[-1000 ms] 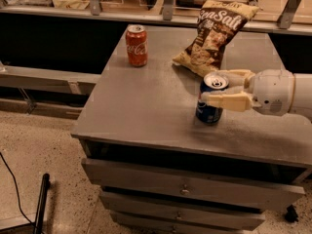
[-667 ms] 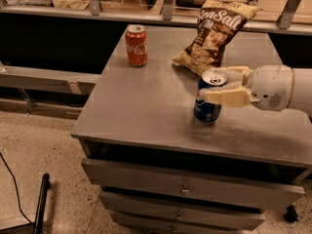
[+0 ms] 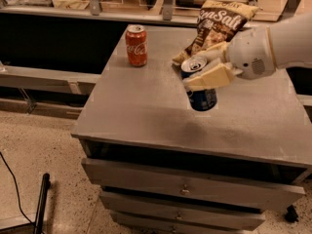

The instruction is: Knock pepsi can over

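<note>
The pepsi can [image 3: 203, 99], dark blue with a silver top, is held just above the grey cabinet top [image 3: 146, 106] right of centre and leans with its top to the left. My gripper [image 3: 188, 73] reaches in from the right edge. Its cream fingers [image 3: 210, 77] sit on either side of the can's upper part, one in front and one behind, closed against it. The can's lower half shows below the front finger.
A red Coca-Cola can [image 3: 136, 45] stands upright at the back left of the cabinet top. A sea-salt chip bag [image 3: 217, 26] lies at the back, just behind my gripper. Drawers [image 3: 185, 189] are below the front edge. A dark counter runs behind.
My gripper has shifted left and a little away from the camera with the pepsi can between its fingers. The can now leans left instead of standing straight.
</note>
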